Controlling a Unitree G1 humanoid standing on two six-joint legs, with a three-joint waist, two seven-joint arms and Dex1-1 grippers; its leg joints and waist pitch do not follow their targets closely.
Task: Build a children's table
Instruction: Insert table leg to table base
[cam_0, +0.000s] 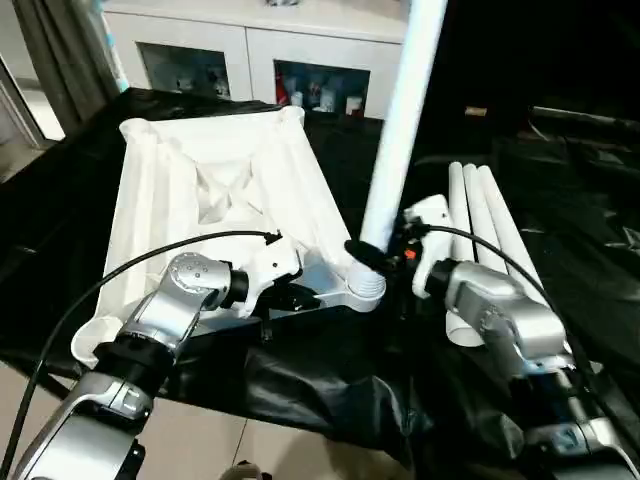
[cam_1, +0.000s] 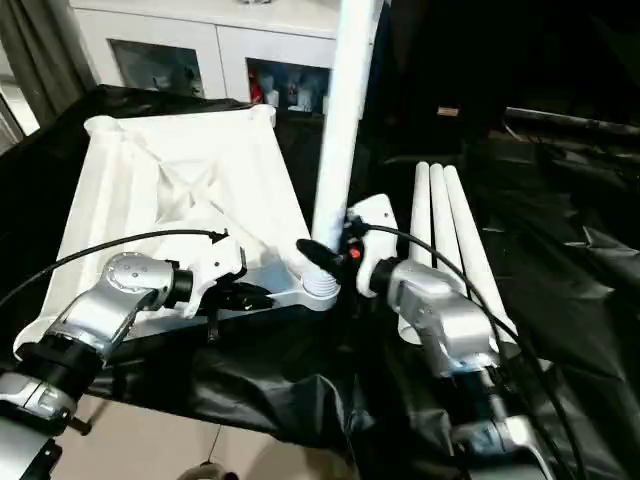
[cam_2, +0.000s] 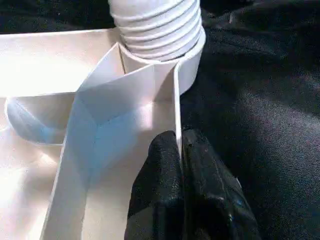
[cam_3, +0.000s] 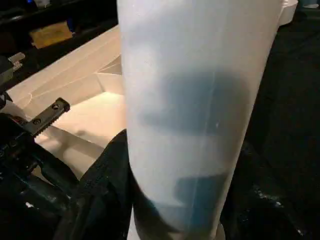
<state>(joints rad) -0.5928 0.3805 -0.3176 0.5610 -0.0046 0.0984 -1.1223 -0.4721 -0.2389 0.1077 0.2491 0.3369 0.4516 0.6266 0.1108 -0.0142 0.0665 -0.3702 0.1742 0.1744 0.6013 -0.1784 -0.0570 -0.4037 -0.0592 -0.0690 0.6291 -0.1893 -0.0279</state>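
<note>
The white rectangular plastic tabletop looks smooth and faintly glossy, its ribs thin-walled. The long white tubular plastic leg has a satin sheen and a ridged threaded end. Wrinkled shiny black sheeting covers the counter. The brushed silver metal forearms gleam softly.

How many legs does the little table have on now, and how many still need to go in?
None looks finished yet. The upright leg stands in the near corner socket of the upside-down tabletop, with the right gripper around it and the left gripper pinching the tabletop's rim. Three spare legs lie waiting on the black cloth.
</note>
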